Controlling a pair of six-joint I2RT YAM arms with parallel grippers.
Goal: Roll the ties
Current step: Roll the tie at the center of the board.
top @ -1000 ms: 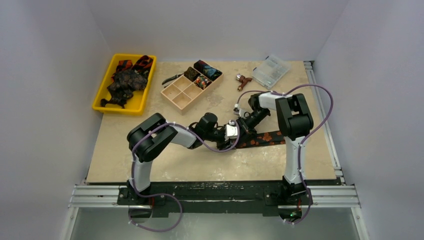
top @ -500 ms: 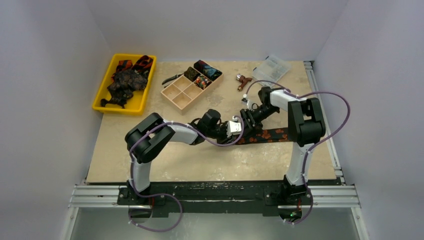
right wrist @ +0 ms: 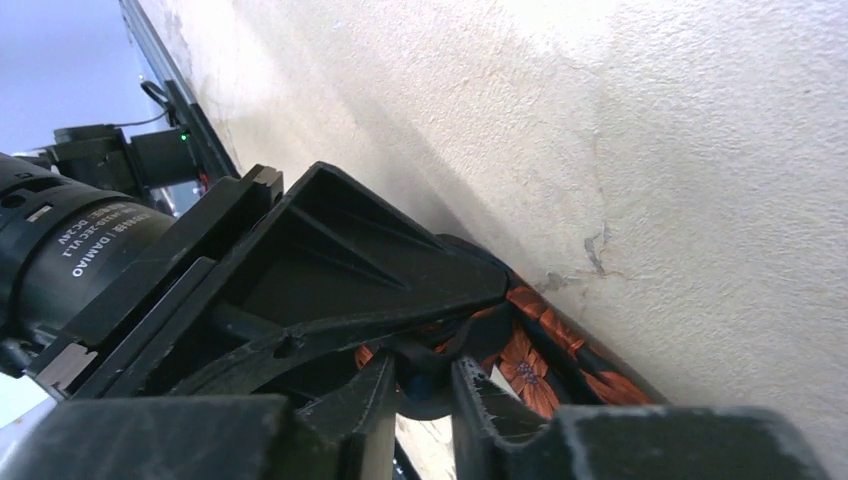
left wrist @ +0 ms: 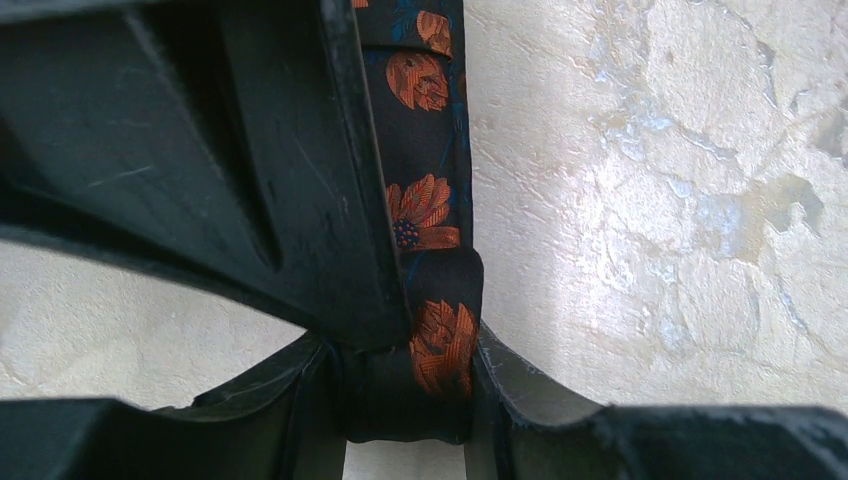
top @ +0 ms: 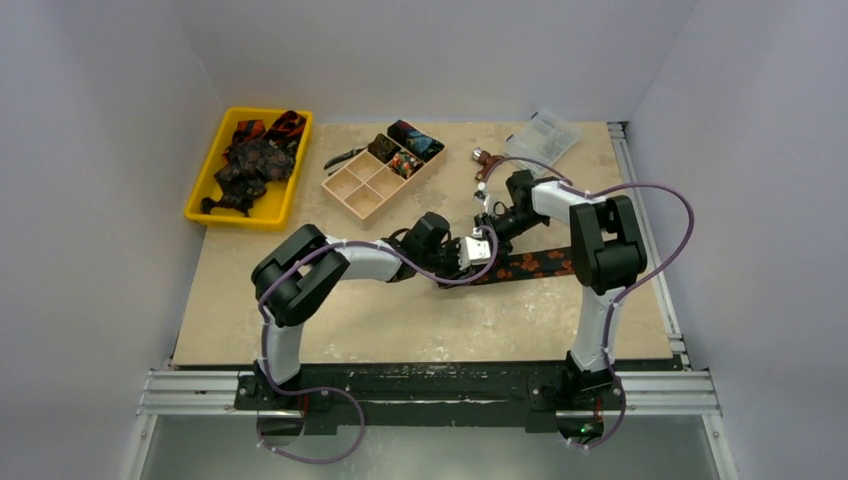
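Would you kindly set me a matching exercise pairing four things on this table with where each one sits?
Things:
1 yellow tray
2 tan divided box
3 clear plastic case
4 orange-flowered tie

Places:
A far right
B far left
C stretched out mid-table
D far middle

Pairs: 1-B; 2-D; 3-A; 4-C
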